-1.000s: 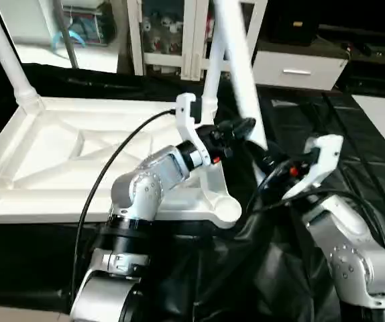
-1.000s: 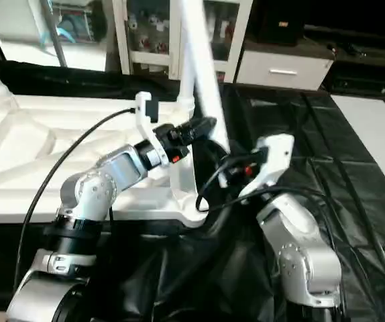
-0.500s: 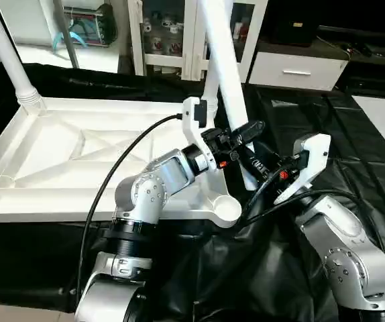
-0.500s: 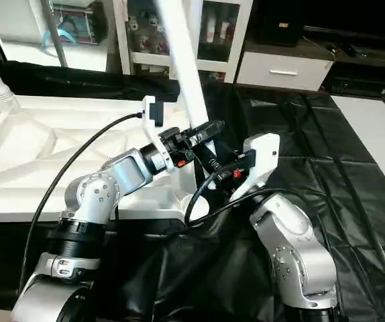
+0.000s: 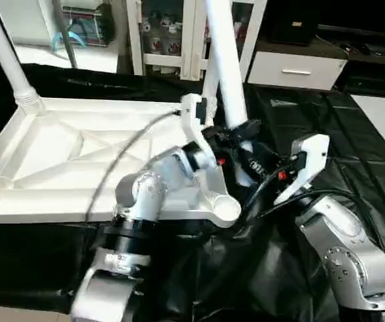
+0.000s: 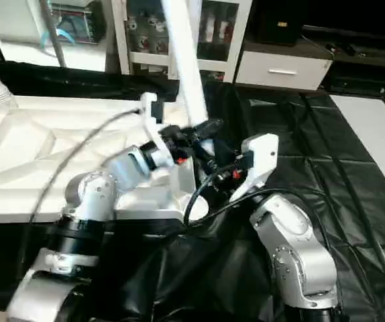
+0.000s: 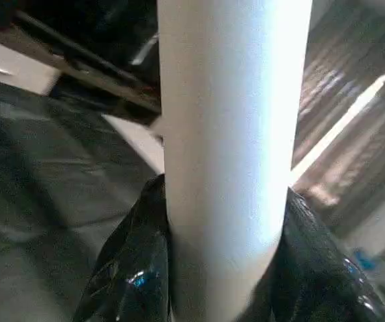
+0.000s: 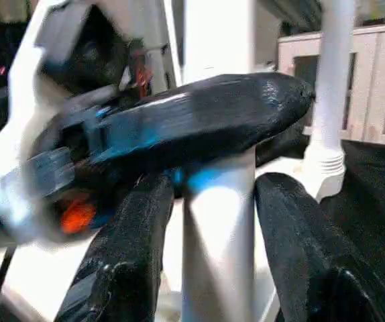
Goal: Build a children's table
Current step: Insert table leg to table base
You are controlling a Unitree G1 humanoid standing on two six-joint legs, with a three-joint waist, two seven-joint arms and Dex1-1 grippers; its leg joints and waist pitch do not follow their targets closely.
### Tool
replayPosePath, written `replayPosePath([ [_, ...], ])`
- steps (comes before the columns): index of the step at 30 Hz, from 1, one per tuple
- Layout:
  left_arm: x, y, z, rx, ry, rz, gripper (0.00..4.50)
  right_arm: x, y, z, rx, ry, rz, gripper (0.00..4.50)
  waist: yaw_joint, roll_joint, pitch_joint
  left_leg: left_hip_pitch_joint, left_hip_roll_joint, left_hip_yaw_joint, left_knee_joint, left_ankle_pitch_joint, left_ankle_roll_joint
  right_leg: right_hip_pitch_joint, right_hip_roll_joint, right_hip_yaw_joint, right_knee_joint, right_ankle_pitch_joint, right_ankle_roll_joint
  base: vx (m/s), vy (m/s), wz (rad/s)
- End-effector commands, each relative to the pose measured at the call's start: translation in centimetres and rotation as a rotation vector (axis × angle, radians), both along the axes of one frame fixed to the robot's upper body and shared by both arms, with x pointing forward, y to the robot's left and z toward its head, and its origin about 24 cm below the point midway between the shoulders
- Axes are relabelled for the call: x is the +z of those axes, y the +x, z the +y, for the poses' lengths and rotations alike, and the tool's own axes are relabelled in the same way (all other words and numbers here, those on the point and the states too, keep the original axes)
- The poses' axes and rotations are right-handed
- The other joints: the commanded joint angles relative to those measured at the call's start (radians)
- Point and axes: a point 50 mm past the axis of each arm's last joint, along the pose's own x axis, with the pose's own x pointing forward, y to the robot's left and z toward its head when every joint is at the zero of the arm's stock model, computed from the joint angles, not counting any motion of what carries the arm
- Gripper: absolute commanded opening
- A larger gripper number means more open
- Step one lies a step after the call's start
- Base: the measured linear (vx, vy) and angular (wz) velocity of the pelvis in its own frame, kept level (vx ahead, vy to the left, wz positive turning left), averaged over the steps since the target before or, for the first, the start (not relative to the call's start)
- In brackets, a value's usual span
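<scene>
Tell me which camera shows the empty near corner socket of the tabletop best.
The left eye view: the socket sits open and unobstructed at the tabletop's near corner. In the right eye view, cable partly covers it.

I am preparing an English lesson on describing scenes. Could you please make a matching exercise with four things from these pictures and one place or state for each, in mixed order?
Things:
1. loose leg
2. near right corner socket
3. far left leg
4. left gripper

States:
A. standing in its socket on the tabletop
B. empty, no leg in it
C. held upright beside the tabletop's right edge
D. closed around a white leg

Pairs: 1-C, 2-B, 3-A, 4-D
</scene>
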Motion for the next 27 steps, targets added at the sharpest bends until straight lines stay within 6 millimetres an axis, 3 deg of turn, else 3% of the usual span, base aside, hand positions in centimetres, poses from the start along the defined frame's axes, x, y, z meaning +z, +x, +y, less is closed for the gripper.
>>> replayPosePath([
  [1, 1.0, 0.8, 0.9, 0.041, 0.032, -0.04, 1.52, -0.1, -1.0, 0.1, 0.106, -0.092, -0.027, 2.43, 0.006, 0.005, -0.064, 0.02, 0.049, -0.035, -0.082, -0.313, -0.008, 0.048, -0.055, 0.042, -0.091, -0.371, -0.095, 0.0, 0.0, 0.0],
  [2, 1.0, 0.8, 0.9, 0.041, 0.032, -0.04, 1.52, -0.1, -1.0, 0.1, 0.106, -0.092, -0.027, 2.49, 0.009, 0.004, -0.064, 0.024, 0.053, -0.034, -0.08, -0.3, -0.005, 0.045, -0.055, 0.045, -0.089, -0.348, -0.099, 0.0, 0.0, 0.0],
  [6, 1.3, 1.3, 1.9, 0.062, 0.052, -0.065, 1.52, -0.2, -1.4, -0.7, 0.142, -0.156, -0.044, 2.88, 0.01, 0.005, -0.066, 0.019, 0.053, -0.033, -0.08, -0.276, 0.007, 0.048, -0.056, 0.044, -0.082, -0.291, -0.145, 0.0, 0.0, 0.0],
  [10, 1.7, 1.5, 2.6, 0.055, 0.077, -0.084, 1.52, 0.9, -0.3, -2.6, 0.042, -0.205, -0.109, 3.3, 0.012, 0.007, -0.068, 0.024, 0.053, -0.03, -0.078, -0.272, 0.003, 0.047, -0.056, 0.044, -0.078, -0.278, -0.165, 0.0, 0.0, 0.0],
  [12, 2.1, 1.4, 3.1, -0.009, 0.078, -0.061, 1.52, 2.6, 1.2, -4.6, -0.107, -0.384, -0.271, 3.4, 0.012, 0.008, -0.07, 0.027, 0.053, -0.029, -0.076, -0.261, -0.021, 0.045, -0.058, 0.043, -0.074, -0.28, -0.17, 0.0, 0.0, 0.0],
  [13, 2.1, 1.4, 3.1, -0.009, 0.078, -0.061, 1.52, 2.6, 1.2, -4.6, -0.107, -0.384, -0.271, 3.54, 0.01, 0.007, -0.068, 0.028, 0.051, -0.027, -0.076, -0.262, -0.025, 0.044, -0.054, 0.043, -0.074, -0.284, -0.171, 0.0, 0.0, 0.0],
  [14, 2.3, 1.1, 3.2, -0.07, 0.044, -0.017, 1.52, 3.8, 2.0, -5.5, -0.181, -0.535, -0.381, 3.67, 0.012, 0.01, -0.068, 0.029, 0.05, -0.025, -0.073, -0.271, -0.025, 0.044, -0.056, 0.045, -0.075, -0.292, -0.172, 0.0, 0.0, 0.0],
  [15, 2.5, 0.8, 3.2, -0.118, 0.008, 0.022, 1.52, 4.9, 2.5, -5.9, -0.207, -0.654, -0.481, 3.74, 0.011, 0.013, -0.071, 0.03, 0.05, -0.028, -0.071, -0.265, -0.046, 0.046, -0.061, 0.042, -0.066, -0.295, -0.178, 0.0, 0.0, 0.0],
  [16, 2.6, 0.3, 2.9, -0.184, -0.023, 0.066, 1.52, 6.2, 3.1, -6.3, -0.245, -0.808, -0.593, 3.74, 0.008, 0.003, -0.068, 0.027, 0.043, -0.022, -0.07, -0.26, -0.033, 0.05, -0.053, 0.042, -0.074, -0.312, -0.174, 0.0, 0.0, 0.0],
  [18, 2.2, -0.8, 2.4, -0.295, -0.014, 0.108, 1.52, 8.0, 3.9, -6.5, -0.28, -0.976, -0.742, 3.98, 0.008, 0.004, -0.068, 0.027, 0.041, -0.02, -0.064, -0.238, -0.016, 0.048, -0.055, 0.043, -0.074, -0.333, -0.175, 0.0, 0.0, 0.0],
  [21, 1.6, -1.5, 1.8, -0.349, 0.018, 0.126, 1.52, 8.7, 4.4, -6.6, -0.288, -1.053, -0.818, 4.16, 0.007, 0.007, -0.068, 0.023, 0.041, -0.019, -0.06, -0.227, 0.027, 0.051, -0.051, 0.044, -0.074, -0.307, -0.176, 0.0, 0.0, 0.0],
  [22, 1.6, -1.5, 1.8, -0.349, 0.018, 0.126, 1.51, 8.7, 4.4, -6.6, -0.288, -1.053, -0.818, 4.16, 0.006, 0.005, -0.072, 0.024, 0.043, -0.02, -0.059, -0.217, 0.032, 0.052, -0.049, 0.042, -0.07, -0.281, -0.187, 0.0, 0.0, 0.0],
  [24, 1.1, -2.6, 0.7, -0.421, 0.006, 0.177, 1.51, 9.6, 5.3, -6.2, -0.255, -1.237, -0.997, 4.16, 0.0, 0.001, -0.074, 0.022, 0.043, -0.019, -0.055, -0.195, 0.033, 0.054, -0.046, 0.038, -0.062, -0.24, -0.215, 0.0, 0.0, 0.0],
  [27, 1.1, -3.0, 0.3, -0.453, -0.008, 0.194, 1.51, 9.6, 5.8, -5.9, -0.224, -1.285, -1.066, 4.16, -0.002, 0.003, -0.073, 0.02, 0.04, -0.016, -0.051, -0.205, 0.063, 0.056, -0.044, 0.04, -0.064, -0.234, -0.217, 0.0, 0.0, 0.0],
])
